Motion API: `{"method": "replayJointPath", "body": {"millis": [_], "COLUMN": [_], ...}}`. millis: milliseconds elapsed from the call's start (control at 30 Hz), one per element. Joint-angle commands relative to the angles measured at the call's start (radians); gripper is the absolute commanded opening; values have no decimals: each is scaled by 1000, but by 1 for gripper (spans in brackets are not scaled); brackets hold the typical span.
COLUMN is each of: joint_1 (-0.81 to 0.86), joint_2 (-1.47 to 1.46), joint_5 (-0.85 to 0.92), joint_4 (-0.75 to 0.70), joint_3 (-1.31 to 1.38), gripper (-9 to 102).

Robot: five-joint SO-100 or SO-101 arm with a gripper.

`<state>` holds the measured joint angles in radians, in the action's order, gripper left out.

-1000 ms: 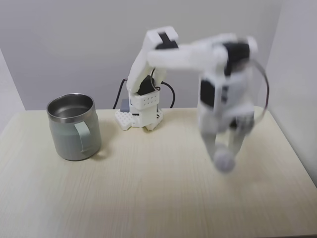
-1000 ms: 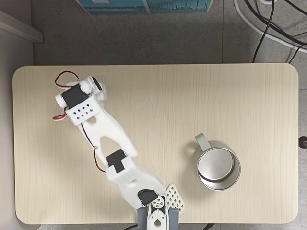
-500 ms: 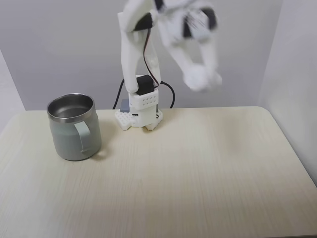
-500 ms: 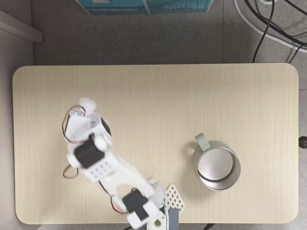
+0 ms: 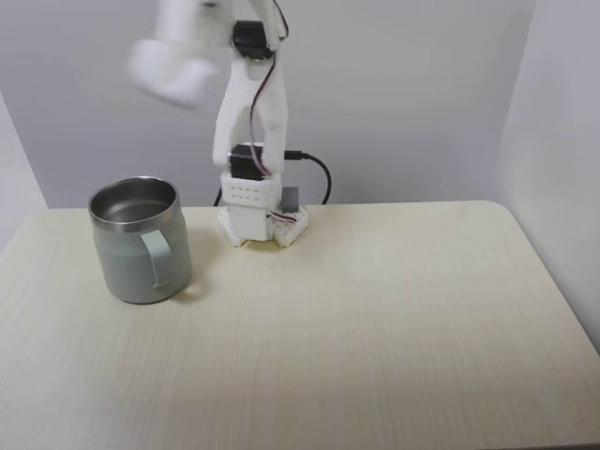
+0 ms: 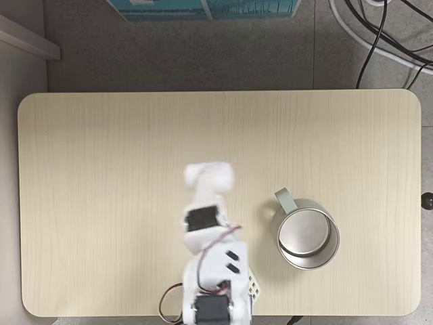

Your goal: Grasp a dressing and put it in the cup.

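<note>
- The step looks like carrying: the arm is up high, on the way to the cup point(image 5: 141, 241).
- The gripper point(image 5: 167, 67) is a white blur in the fixed view from the front. It is high in the air, above the cup and a bit to the right of it in that view.
- In the fixed view from above, the gripper point(image 6: 208, 177) is a blurry white blob. The cup point(image 6: 308, 233) is to its right and a bit lower in the picture, well apart from it.
- I cannot tell if the fingers are wide or narrow. The blur hides them.
- I cannot pick out the roll of dressing. No roll lies on the table point(image 6: 101, 135). My guess is that it is inside the white blur at the gripper, but that is only a guess.
- Next, I think the gripper has to go across until it is right over the cup's shiny mouth, come lower, and then let go so the roll drops in.
- Count: one arm, one gripper, one cup, one table. The cup looks empty inside.
</note>
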<state>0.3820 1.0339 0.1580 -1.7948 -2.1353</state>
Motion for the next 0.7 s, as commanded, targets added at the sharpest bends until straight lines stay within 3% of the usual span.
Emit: {"method": "replayJointPath", "body": {"millis": [0,300,667], "joint_1": [238,494,611], "joint_2": [14,-127,-512], "joint_5": [-9,98,255], "joint_4": [-40,-18,229], "joint_3": [-18,373,1022], "gripper": [0,0,0]}}
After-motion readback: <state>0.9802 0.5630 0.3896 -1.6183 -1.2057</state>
